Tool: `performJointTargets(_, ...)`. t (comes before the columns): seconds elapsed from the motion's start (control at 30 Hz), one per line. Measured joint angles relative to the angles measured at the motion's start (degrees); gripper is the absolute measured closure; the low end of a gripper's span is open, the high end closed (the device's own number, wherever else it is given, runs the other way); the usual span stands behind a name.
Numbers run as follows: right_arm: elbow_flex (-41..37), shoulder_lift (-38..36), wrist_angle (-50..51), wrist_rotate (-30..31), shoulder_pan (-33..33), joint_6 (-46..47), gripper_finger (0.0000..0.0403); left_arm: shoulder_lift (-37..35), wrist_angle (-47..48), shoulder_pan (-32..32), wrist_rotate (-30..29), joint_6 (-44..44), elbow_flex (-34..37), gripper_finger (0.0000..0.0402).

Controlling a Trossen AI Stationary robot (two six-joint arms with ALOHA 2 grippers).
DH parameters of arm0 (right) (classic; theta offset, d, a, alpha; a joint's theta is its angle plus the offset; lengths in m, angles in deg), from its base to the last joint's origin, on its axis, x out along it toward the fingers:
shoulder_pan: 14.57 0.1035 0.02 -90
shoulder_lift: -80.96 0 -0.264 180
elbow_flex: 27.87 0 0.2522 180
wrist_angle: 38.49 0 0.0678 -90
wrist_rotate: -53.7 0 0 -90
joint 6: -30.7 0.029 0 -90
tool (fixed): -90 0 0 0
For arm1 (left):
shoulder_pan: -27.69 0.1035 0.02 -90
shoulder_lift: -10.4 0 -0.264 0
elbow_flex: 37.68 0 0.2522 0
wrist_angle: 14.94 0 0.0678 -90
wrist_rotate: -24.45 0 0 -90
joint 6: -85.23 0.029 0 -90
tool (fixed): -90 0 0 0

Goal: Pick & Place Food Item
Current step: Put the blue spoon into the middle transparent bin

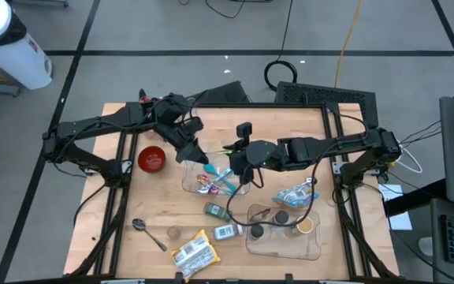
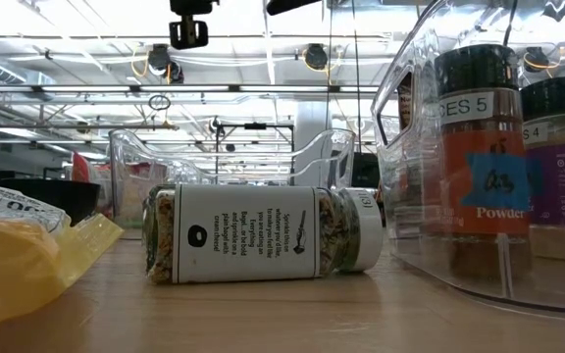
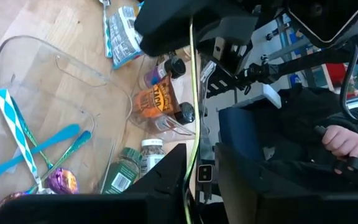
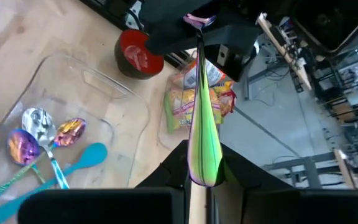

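From above, our left gripper (image 1: 209, 165) and right gripper (image 1: 232, 160) meet over the clear bin (image 1: 189, 183). Right wrist: fingers clamp the green utensil (image 4: 202, 140); left's grip we cannot tell, so a handover could drop it

Both arms crowd the middle of the worktop (image 1: 132, 197), meeting over the clear tray (image 1: 191, 180) of spoons. Bare wood lies far, behind the arms, and near left around the spoon (image 1: 144, 229). Jars, packets and the spice bin (image 1: 286, 241) block the near right.
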Motion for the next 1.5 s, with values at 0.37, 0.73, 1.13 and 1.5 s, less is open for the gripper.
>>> performJointTargets(0.37,0.0,0.0,2.4,-3.1,-0.5,3.6,0.0372,0.0,-3.0,0.4,0.1,1.6,0.0,0.0264)
performJointTargets(0.73,-0.1,0.0,3.0,-8.0,-0.5,8.6,0.0374,0.0,-14.6,1.1,1.2,1.5,0.0,0.0252)
performJointTargets(1.13,-7.2,0.0,-1.3,-13.1,-0.5,18.4,0.0374,-4.2,-22.5,7.6,1.0,0.5,-0.1,0.0252)
performJointTargets(1.5,-11.6,4.7,-7.1,-21.5,-3.1,27.6,0.0374,-11.9,-30.0,9.9,-3.1,0.7,0.0,0.0252)
